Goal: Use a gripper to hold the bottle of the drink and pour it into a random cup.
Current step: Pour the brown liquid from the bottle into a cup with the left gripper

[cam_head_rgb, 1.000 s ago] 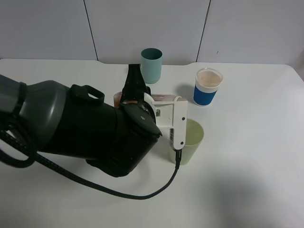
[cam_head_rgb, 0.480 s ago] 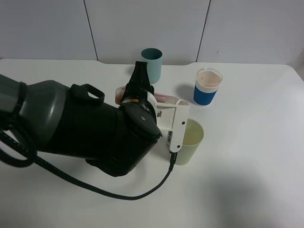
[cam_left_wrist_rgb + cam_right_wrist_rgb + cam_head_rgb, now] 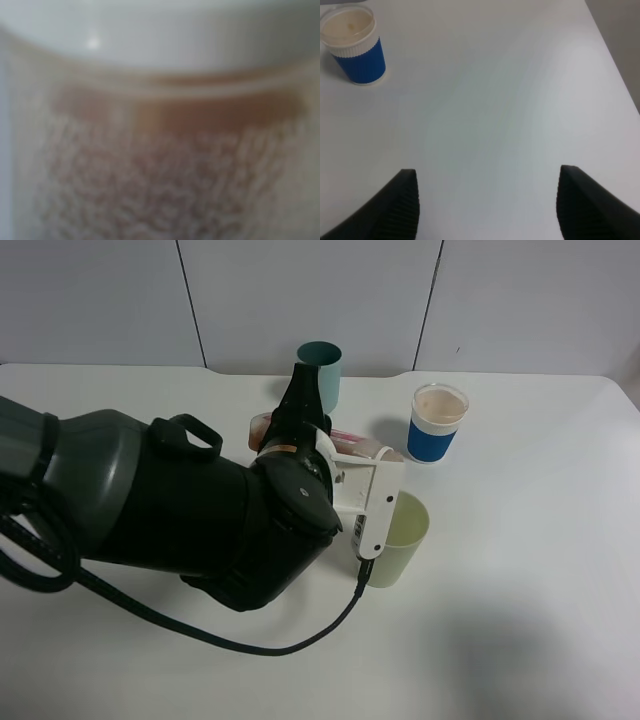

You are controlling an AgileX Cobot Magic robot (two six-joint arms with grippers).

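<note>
One bottle (image 3: 352,444) clamped in left hand (image 3: 300,435), tipped near cup (image 3: 402,538) | right hand (image 3: 487,202) apart

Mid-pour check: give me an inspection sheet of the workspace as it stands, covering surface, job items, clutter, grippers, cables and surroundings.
Surface: white table; no spill seen.
Job's things: bottle of the drink tipped near level, mouth toward the yellow-green cup, which stands upright; whether liquid is flowing cannot be told.
Clutter: teal cup and blue-banded cup, both upright at the back.
Grippers: left gripper shut on the bottle; right gripper open, holding nothing, over bare table.
Cables: black cable loops from the left gripper's white mount back to the arm, above the table.
Surroundings: grey wall panels; nothing else seen.
</note>
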